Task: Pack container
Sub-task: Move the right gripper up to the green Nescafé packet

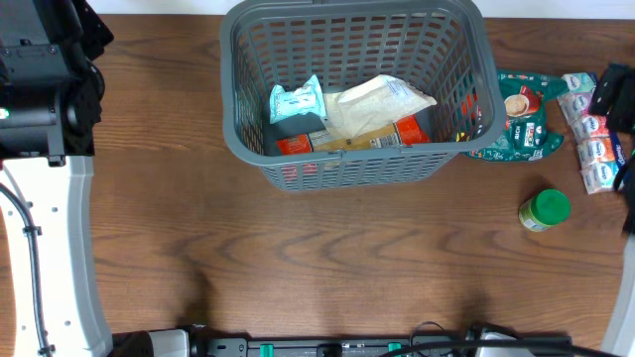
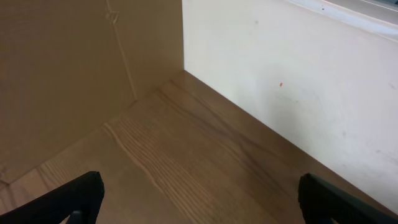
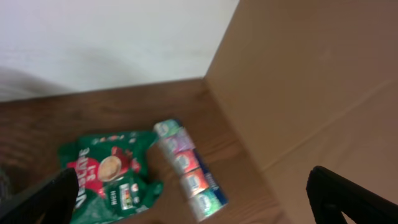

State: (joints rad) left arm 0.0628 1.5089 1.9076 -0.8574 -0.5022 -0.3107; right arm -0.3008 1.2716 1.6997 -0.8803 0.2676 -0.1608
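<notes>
Grey plastic container (image 1: 352, 169): middle of the worktop's far edge, part-filled.
Loose goods: green bag (image 1: 521, 124), tissue strip (image 1: 595, 149) and jar (image 1: 545, 210), all toward the right edge.
My right gripper (image 3: 189, 186): spread wide over the strip, with the container to its left.
Strip's length: far-to-near.
My left gripper (image 2: 199, 186): spread, at the far-left corner.
Nearer arm: right, I judge.

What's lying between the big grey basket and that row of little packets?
A green pouch picturing a cup lies between basket and packets, per the overhead view.
</notes>
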